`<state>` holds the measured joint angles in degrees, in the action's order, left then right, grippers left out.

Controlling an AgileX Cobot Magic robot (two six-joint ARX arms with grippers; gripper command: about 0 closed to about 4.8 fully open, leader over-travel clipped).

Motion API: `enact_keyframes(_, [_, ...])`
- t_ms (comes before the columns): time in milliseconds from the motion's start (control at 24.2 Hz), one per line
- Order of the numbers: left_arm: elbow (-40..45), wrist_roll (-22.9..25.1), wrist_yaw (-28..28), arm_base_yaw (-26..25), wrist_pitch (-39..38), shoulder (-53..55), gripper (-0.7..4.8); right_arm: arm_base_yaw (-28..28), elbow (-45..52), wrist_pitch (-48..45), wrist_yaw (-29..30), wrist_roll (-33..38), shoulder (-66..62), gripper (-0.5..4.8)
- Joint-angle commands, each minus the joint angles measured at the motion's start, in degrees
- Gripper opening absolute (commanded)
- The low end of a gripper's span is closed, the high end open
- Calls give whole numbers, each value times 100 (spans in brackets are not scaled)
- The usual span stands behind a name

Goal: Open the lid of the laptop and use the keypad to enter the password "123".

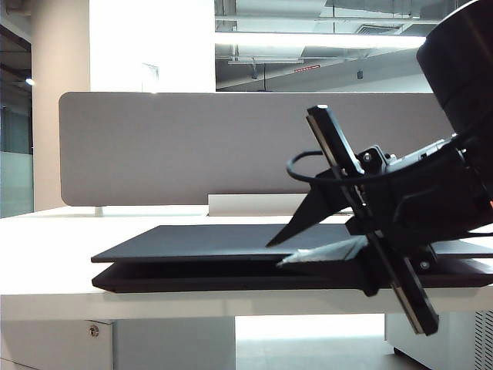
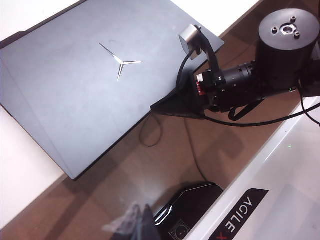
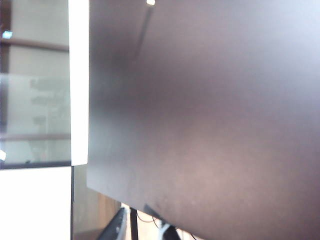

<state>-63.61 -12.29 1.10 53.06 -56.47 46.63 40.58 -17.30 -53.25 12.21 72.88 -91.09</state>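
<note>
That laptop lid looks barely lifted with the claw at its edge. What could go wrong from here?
1. The right gripper has only its fingertips at the front edge of the lid, which is barely raised. They could slip off and let it drop shut.
2. The laptop sits near the edge of the table; lifting might drag or tip it, since nothing holds its base.
3. The left gripper hangs shut off to the side, so it cannot steady anything.

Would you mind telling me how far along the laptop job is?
Nothing is finished yet. In hand: the right hand grips the lid at its front edge, raised only a crack off the laptop. Left hand idle, shut. Left: open fully, type 123.
</note>
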Motion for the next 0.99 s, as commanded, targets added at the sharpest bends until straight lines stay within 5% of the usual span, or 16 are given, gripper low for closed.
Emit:
enact_keyframes(41, [-22, -13, 20, 0, -11, -9, -3, -33, -306, -715, 22, -389, 138, 23])
enact_keyframes(619, [-22, 11, 190, 0, -2, -9, -2, -835, -1388, 1499, 531, -1803, 887, 7])
enact_keyframes(991, [-22, 9, 192, 0, -4, -9, -2, -1095, -2903, 3171, 557, -3112, 931, 8])
